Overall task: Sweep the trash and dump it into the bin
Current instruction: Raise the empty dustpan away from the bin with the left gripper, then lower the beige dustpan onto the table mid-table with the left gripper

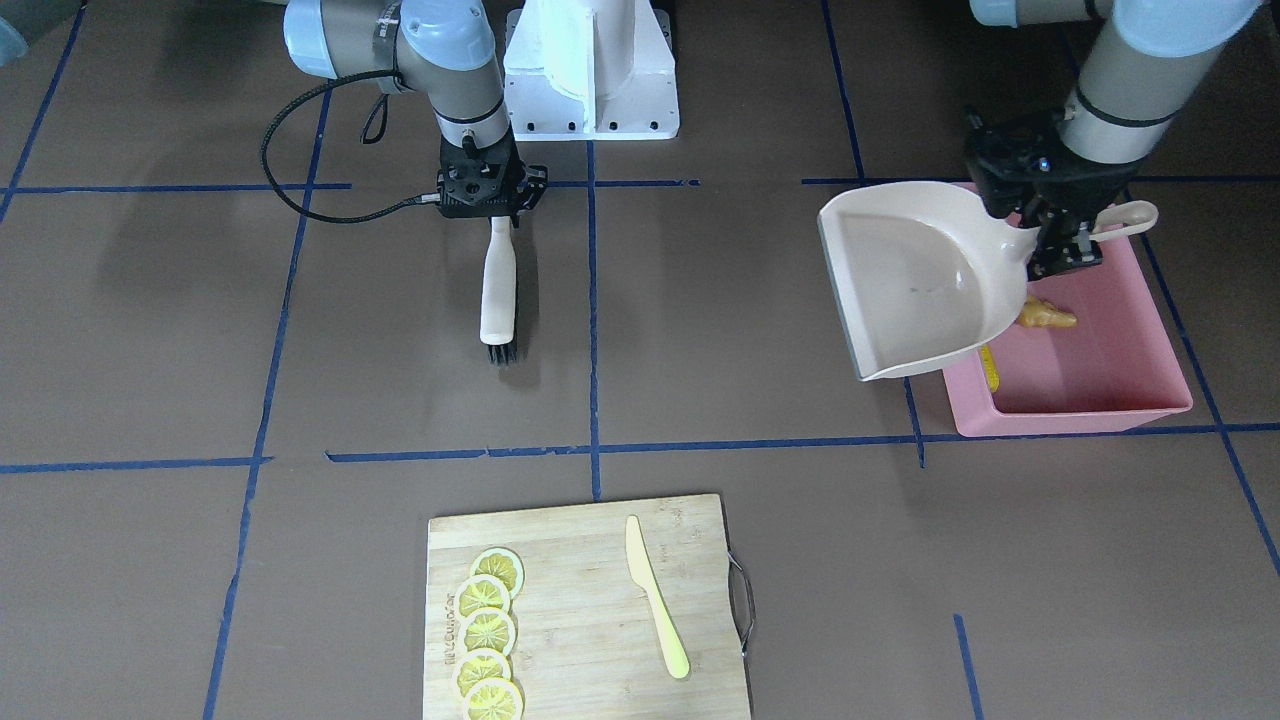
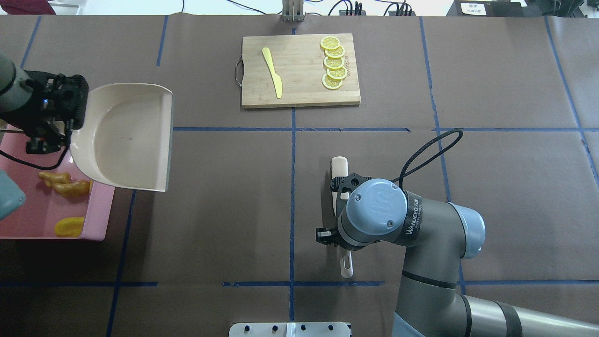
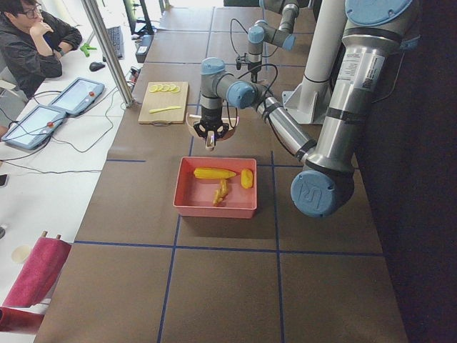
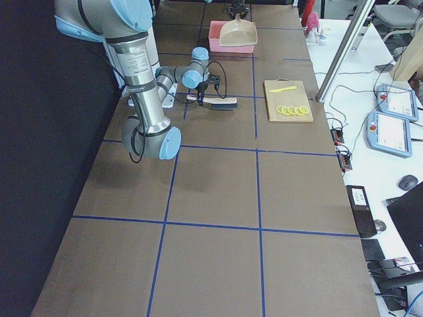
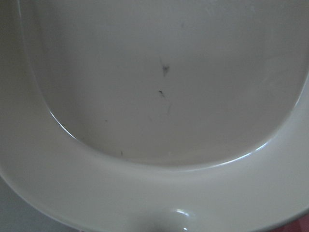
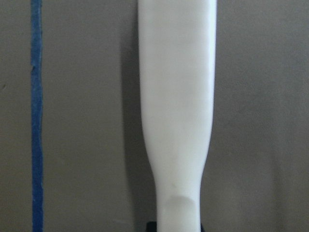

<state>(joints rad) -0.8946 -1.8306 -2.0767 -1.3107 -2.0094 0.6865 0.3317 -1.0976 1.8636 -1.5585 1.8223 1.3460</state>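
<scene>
Left claw (image 1: 1065, 245) is clamped on the neck of the beige dustpan's (image 1: 920, 280) handle and holds the pan raised and tilted above the pink bin (image 1: 1100, 405). In the overhead view the bin sits at the 9 o'clock edge of the counter (image 2: 210, 210), and the pan's flat lip points toward 3 o'clock, reaching past the bin's wall. The left wrist view shows only a few dark specks on the pan's floor.

All three toy foods lie inside the bin. The tan ginger root (image 2: 70, 186) is near its middle, and the rounded yellow lump (image 2: 69, 226) lies at 6 o'clock from it in the overhead view. The corn cob (image 3: 214, 173) shows whole from the left side, while only a sliver shows under the pan's edge from the front.

Right claw (image 1: 497, 210) is closed around the handle of the brush (image 1: 498, 290), which rests on the counter near the centre, its black bristles toward 12 o'clock overhead. At 12 o'clock lies a wooden cutting board (image 2: 299, 89) with five lemon slices (image 2: 333, 63) and a pale yellow knife (image 2: 272, 72).
</scene>
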